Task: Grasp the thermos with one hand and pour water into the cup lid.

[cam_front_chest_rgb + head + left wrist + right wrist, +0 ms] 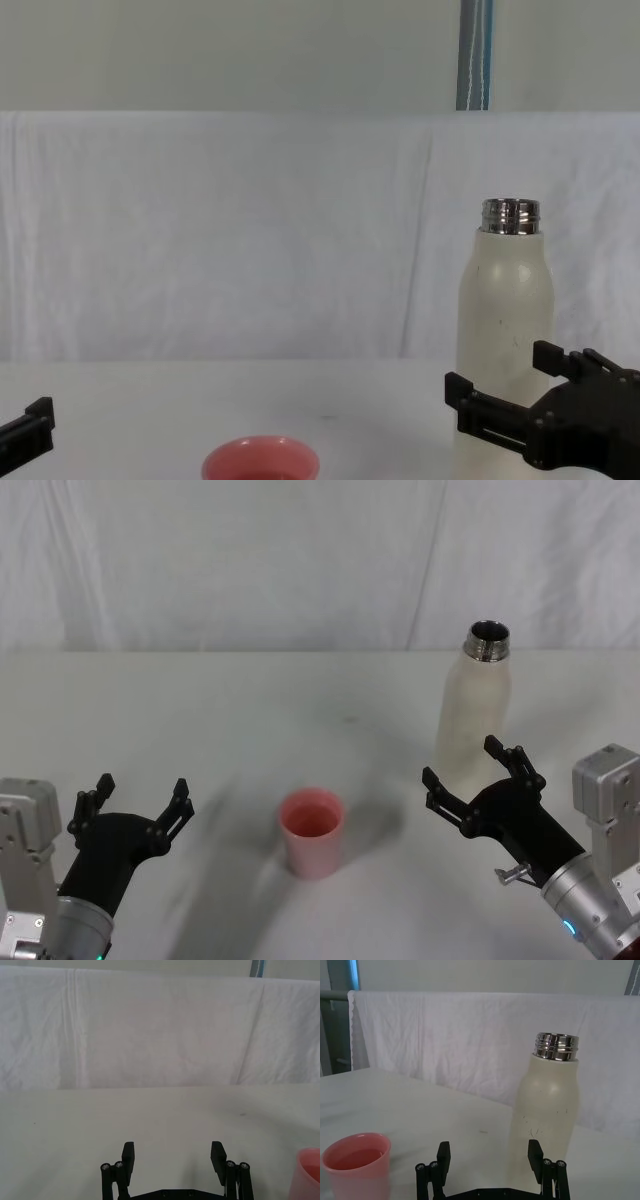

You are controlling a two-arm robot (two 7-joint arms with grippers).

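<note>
Head view: thermos (474,712) upright, cap off, far right on white table (200,740); right gripper (478,773) spread wide just before its base, not touching. Cup lid (311,832) mid-table; left gripper (140,802) wide, idle, well left.
Left wrist view: fingers (128,1157) apart, cup lid cut off at edge.
Right wrist view: thermos base hidden behind fingers (535,1155).
Chest view: cup lid rim only, lower part cropped; left gripper mostly cropped.

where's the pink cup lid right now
In the head view the pink cup lid stands upright on the white table, near the front middle, between the open left gripper and open right gripper, forward and left of the thermos.
</note>
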